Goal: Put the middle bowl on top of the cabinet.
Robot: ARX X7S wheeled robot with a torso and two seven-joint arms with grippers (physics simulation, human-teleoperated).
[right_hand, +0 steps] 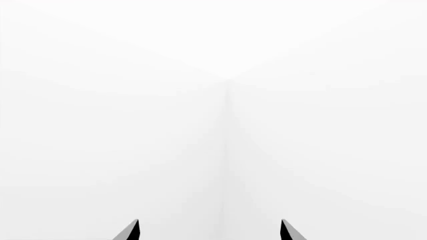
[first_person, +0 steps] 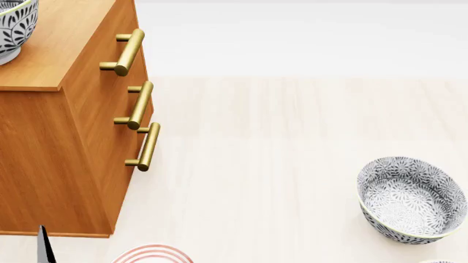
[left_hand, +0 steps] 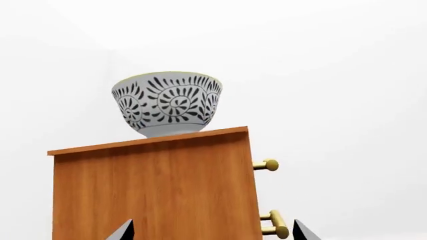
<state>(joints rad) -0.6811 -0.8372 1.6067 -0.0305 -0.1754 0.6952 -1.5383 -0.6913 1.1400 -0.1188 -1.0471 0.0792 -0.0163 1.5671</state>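
The middle bowl (left_hand: 167, 102), white with dark leaf patterns, stands upright on the flat top of the orange-brown cabinet (left_hand: 153, 190). In the head view only an edge of this bowl (first_person: 11, 27) shows, at the far left on the cabinet (first_person: 58, 148). My left gripper (left_hand: 212, 232) is open and empty; it sits below the bowl and faces the cabinet's side, apart from both. One dark fingertip (first_person: 45, 246) of it shows low in the head view. My right gripper (right_hand: 210, 231) is open and empty, facing bare white walls.
Three brass bar handles (first_person: 139, 104) stick out from the cabinet's front. Another patterned bowl (first_person: 411, 198) sits on the pale floor at the right. A round pink-striped object (first_person: 153, 255) shows at the bottom edge near the cabinet's foot.
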